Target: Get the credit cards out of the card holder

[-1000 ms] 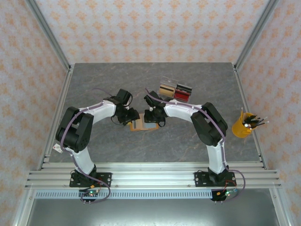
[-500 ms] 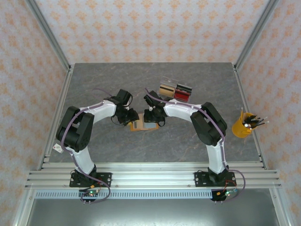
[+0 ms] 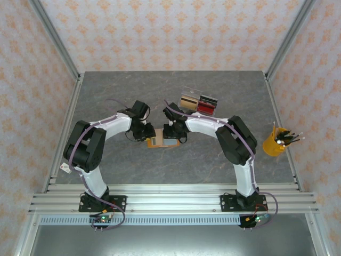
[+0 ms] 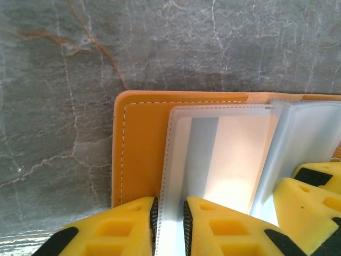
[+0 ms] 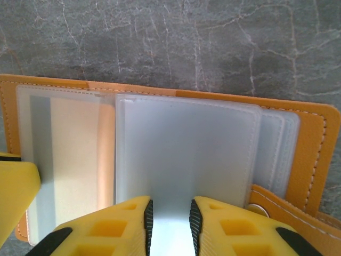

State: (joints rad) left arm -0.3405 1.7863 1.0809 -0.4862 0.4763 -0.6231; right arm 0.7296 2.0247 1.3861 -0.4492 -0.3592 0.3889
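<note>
One grey marbled table (image 3: pixel 106 90) carries everything. Two white arms, the left arm (image 3: pixel 90 144) and the right arm (image 3: pixel 234 141), bend inward and meet near the table's middle. Toward the far side lies a clear case (image 3: pixel 198 102) of tan, black and red cards, and a yellow cup (image 3: pixel 274 144) of pens stands at the right edge. The orange wallet (image 4: pixel 141 149) lies open and flat on the table between the two grippers, its plastic pages fanned out. The left gripper (image 4: pixel 169 205) has its fingers nearly together, closing around the near edge of a clear sleeve (image 4: pixel 173 160). The right gripper (image 5: pixel 169 205) is part open over a frosted sleeve (image 5: pixel 186 149) beside it. Inside the clear sleeve sits a pale card (image 4: pixel 205 144) with a grey stripe, still in the wallet.
</note>
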